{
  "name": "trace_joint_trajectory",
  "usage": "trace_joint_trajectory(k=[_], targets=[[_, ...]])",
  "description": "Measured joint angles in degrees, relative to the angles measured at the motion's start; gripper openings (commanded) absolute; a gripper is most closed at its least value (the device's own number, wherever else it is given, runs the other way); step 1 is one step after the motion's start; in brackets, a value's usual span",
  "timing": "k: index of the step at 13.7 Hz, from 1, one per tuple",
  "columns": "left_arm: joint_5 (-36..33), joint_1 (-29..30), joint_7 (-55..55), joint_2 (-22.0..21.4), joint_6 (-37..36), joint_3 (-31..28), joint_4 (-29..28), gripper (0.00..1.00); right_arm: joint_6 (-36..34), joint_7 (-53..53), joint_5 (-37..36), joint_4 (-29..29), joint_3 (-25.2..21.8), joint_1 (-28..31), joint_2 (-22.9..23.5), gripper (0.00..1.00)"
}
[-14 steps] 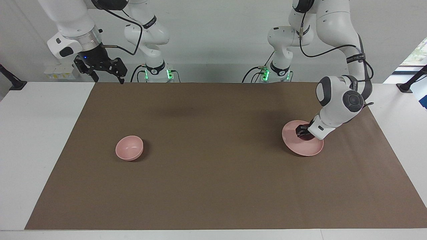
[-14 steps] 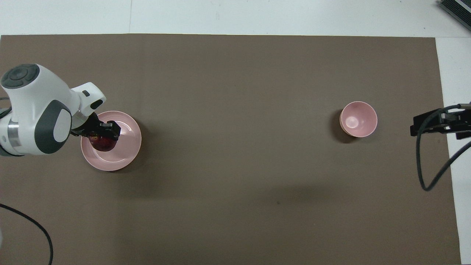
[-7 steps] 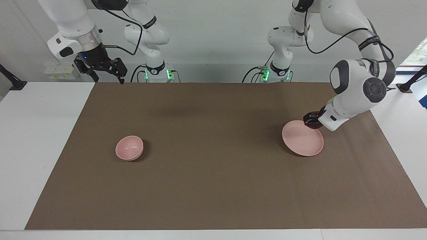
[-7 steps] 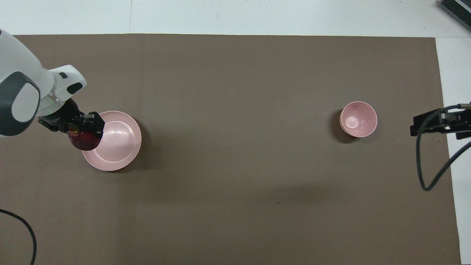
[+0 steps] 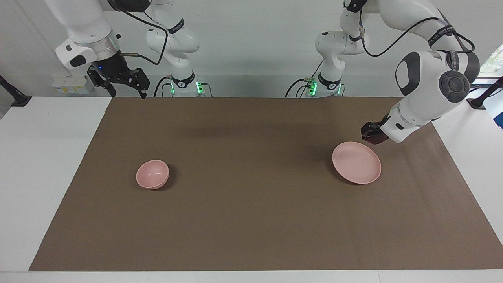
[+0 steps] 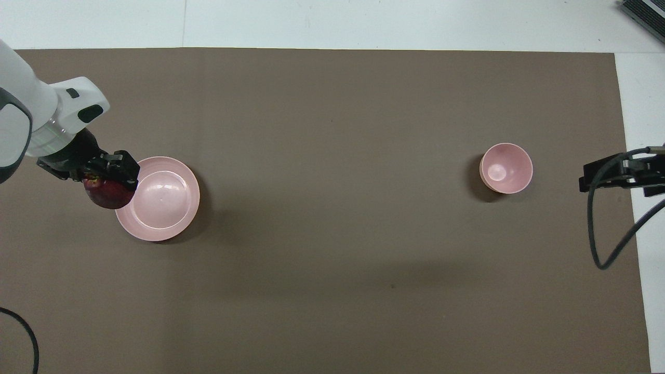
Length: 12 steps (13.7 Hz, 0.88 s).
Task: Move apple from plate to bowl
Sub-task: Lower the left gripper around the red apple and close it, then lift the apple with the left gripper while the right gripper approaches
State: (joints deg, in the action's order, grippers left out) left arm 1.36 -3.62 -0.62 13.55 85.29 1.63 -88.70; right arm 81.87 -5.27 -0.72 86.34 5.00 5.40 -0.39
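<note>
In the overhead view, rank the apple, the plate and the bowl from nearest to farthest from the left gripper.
1. The apple: held in the left gripper, lifted.
2. The plate: on the mat at the left arm's end, beside the gripper.
3. The bowl: at the right arm's end, near the waiting right gripper.

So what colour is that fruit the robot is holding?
Dark red, with a yellowish patch near the stem. The apple shows best in the overhead view, held in the left gripper.

The plate (image 5: 357, 162) lies toward the left arm's end of the table, the bowl (image 5: 152, 174) toward the right arm's.
</note>
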Motion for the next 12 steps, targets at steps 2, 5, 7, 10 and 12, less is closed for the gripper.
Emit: trace_joint_trajectory(k=[2,5,7,10,12], targets=[[0.2,-0.1,0.0,-0.1,-1.7,1.1,0.4,0.0,0.0,0.0,0.0,0.0,0.0,0.0,0.0,1.0],[4.2,-0.4,3.1,-0.1,-2.4,2.7,0.7,0.0,0.0,0.0,0.0,0.0,0.0,0.0,0.0,1.0],[8.5,-0.4,8.8,-0.1,-2.6,3.4,0.7,0.0,0.0,0.0,0.0,0.0,0.0,0.0,0.0,1.0],[14.3,-1.0,18.6,-0.1,-2.6,4.8,0.7,0.0,0.0,0.0,0.0,0.0,0.0,0.0,0.0,1.0],[18.4,-2.5,26.1,-0.1,-2.3,5.3,0.7,0.0,0.0,0.0,0.0,0.0,0.0,0.0,0.0,1.0]])
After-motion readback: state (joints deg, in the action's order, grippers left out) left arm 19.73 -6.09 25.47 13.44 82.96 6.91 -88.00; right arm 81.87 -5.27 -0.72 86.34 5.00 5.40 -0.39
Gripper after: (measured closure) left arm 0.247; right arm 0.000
